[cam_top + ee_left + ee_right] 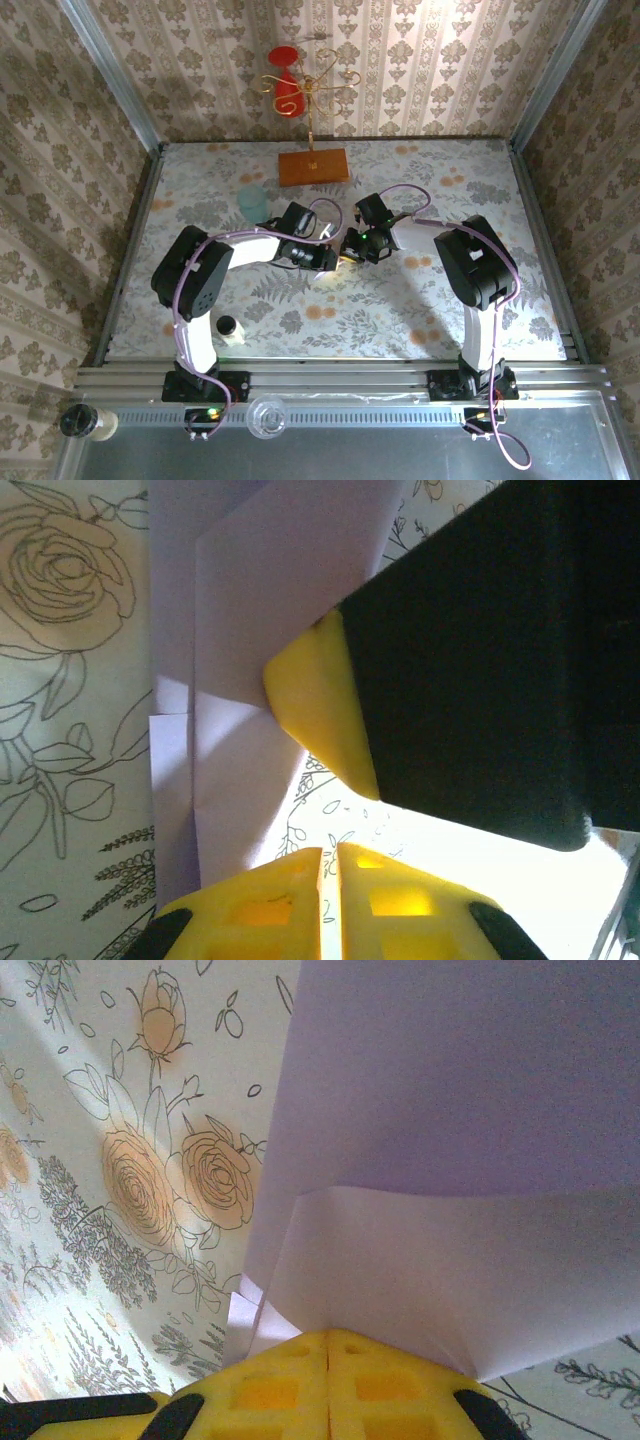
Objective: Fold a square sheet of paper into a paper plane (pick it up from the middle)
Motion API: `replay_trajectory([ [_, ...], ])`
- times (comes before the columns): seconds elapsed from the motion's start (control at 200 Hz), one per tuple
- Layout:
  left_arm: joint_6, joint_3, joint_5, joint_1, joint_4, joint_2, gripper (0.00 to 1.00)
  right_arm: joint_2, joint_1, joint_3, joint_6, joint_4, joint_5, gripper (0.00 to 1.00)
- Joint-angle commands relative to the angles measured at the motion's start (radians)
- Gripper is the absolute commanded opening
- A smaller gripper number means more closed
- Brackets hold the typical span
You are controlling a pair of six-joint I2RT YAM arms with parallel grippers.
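Sheet (450, 1110), lilac, part-folded w/ layered flaps, lies mid-table over the floral cloth (150, 1160), between both claws. Right gripper (328, 1345) is clenched on a folded corner. Left gripper (330, 865) is closed too, tips at the paper's edge; can't tell if it nips it. Judgement: line up edges first, then press slowly along the fold, no tugging apart. Left wrist cam shows the right finger pressing the flap; top cam gives arm layout.

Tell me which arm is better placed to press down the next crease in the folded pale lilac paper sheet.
Right, probably. The right claw, shut, rests tip-first on the folded pale lilac paper sheet; the left claw, also shut, sits at its edge.
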Motion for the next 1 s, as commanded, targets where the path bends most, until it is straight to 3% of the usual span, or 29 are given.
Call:
replay_trajectory([
  [0.0, 0.032, -0.012, -0.024, 0.008, 0.0, -0.034, 0.13, 0.035, -0.006, 0.012, -0.004, -0.049, 0.008, 0.09],
  [0.995, -0.021, -0.061, -0.042, 0.025, 0.015, -0.002, 0.12, -0.056, -0.048, 0.008, -0.019, 0.055, -0.067, 0.13],
])
